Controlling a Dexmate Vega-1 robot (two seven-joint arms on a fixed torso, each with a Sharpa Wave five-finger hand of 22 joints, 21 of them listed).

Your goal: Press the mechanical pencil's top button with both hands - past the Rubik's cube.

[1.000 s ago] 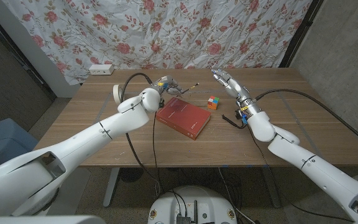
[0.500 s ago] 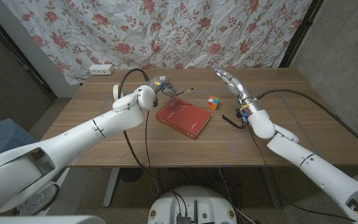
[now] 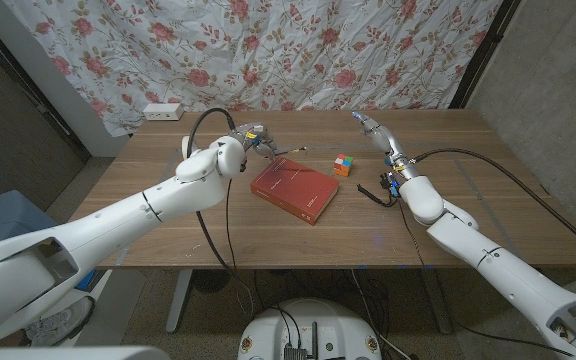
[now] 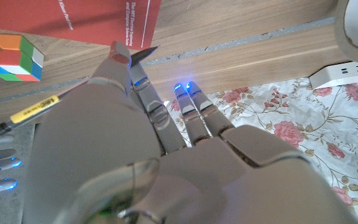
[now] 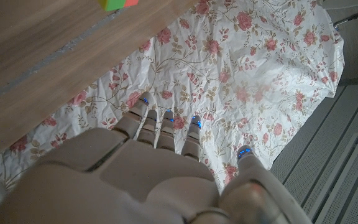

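My left hand (image 3: 253, 135) hovers over the table's far side, behind the red book, and pinches the mechanical pencil (image 3: 290, 152), which points right toward the Rubik's cube (image 3: 343, 164). In the left wrist view the pencil (image 4: 42, 107), with its yellow label, lies across the fingers of that hand (image 4: 135, 143), with the cube (image 4: 11, 56) beyond it. My right hand (image 3: 373, 128) is raised behind and to the right of the cube, fingers stretched out and empty. In the right wrist view that hand (image 5: 154, 168) faces the flowered curtain, well apart from the pencil.
A red book (image 3: 295, 188) lies in the middle of the table, in front of the pencil. A tape roll (image 3: 186, 150) sits left of my left arm. A white power strip (image 3: 162, 111) lies at the back left edge. A flowered curtain (image 3: 298, 50) hangs behind.
My left hand has drawn back and to the left with the pencil. My right hand has moved farther back and to the right, away from the cube.
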